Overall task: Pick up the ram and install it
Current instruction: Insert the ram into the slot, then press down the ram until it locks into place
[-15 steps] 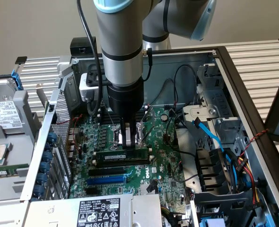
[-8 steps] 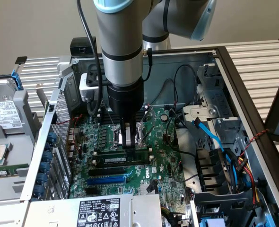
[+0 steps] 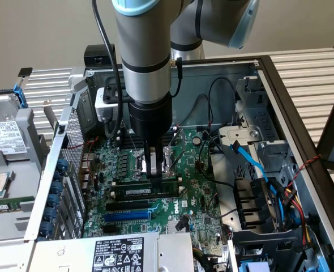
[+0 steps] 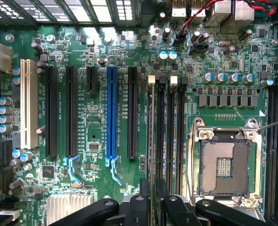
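The ram is a long thin green stick with a white label. It stands on edge in the memory slot nearest the blue slot, on the motherboard. In the wrist view the ram is a thin green line running along the first of the black memory slots. My gripper hangs straight down over about the middle of the stick. Its black fingers stand a little apart on either side of the stick's top edge, so my gripper is open.
The bare CPU socket lies just beside the memory slots. The blue expansion slot and black slots lie on the other side. Blue and black cables and a drive cage fill the exterior view's right. A hard drive sits outside the case, left.
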### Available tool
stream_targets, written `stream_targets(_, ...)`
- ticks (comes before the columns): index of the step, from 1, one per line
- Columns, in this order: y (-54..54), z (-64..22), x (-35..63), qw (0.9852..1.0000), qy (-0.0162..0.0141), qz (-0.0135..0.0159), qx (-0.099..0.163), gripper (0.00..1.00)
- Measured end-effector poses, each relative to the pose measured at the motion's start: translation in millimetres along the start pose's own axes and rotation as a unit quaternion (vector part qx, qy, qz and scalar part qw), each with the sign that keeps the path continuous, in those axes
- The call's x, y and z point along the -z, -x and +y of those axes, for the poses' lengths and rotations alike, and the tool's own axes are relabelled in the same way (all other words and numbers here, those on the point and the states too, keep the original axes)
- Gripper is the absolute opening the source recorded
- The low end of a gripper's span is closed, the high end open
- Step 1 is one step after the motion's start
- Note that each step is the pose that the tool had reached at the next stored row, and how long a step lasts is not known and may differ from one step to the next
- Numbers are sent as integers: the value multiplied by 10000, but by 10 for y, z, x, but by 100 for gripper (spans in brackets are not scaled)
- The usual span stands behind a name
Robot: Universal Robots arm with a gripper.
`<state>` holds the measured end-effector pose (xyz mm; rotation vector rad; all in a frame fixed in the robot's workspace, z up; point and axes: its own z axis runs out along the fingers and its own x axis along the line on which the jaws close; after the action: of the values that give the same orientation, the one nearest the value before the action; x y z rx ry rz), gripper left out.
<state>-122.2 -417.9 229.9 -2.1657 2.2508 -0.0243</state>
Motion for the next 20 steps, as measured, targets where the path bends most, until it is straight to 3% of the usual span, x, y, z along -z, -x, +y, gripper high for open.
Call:
stream_targets(4,0,-4,146,10000,8,-1,-1,20)
stream_targets(20,1,-5,150,10000,7,-3,0,17)
